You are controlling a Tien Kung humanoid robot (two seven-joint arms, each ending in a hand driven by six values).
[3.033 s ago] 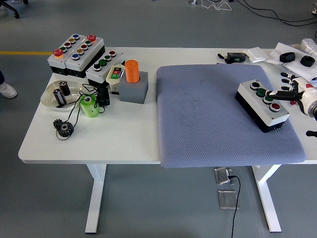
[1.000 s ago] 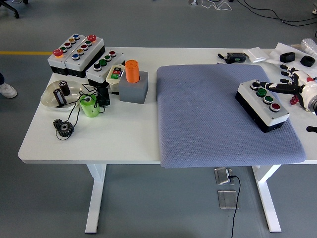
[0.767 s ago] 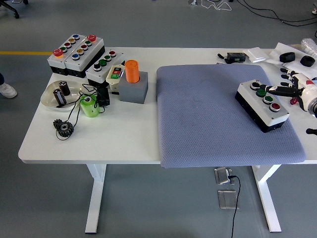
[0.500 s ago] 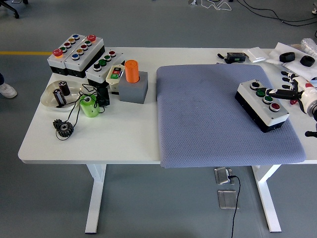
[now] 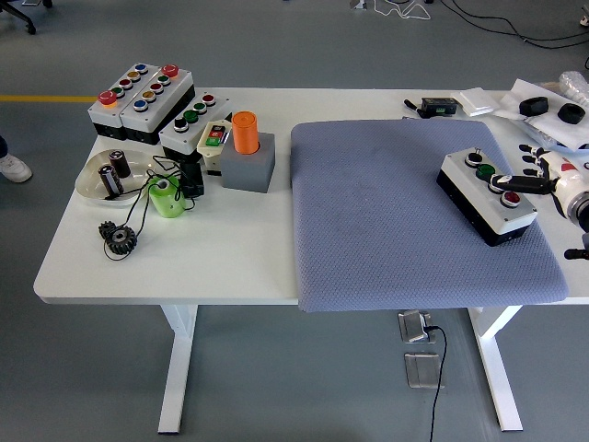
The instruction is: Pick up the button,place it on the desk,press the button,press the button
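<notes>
Head view, right of frame: rigid, boxy button box (image 5: 486,195) rests on grey mat (image 5: 414,216); right hand (image 5: 543,180) empty, one finger extended onto its middle button, best gripped by its sides.

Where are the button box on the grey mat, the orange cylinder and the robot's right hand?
button box (image 5: 479,189), head view, white top face.
orange cylinder (image 5: 245,133), head view, its side.
right hand (image 5: 543,175), head view, middle of hand.

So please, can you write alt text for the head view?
The right robot hand points one finger onto a white button box lying on a grey mat. More button boxes crowd the white table's far left.
</notes>
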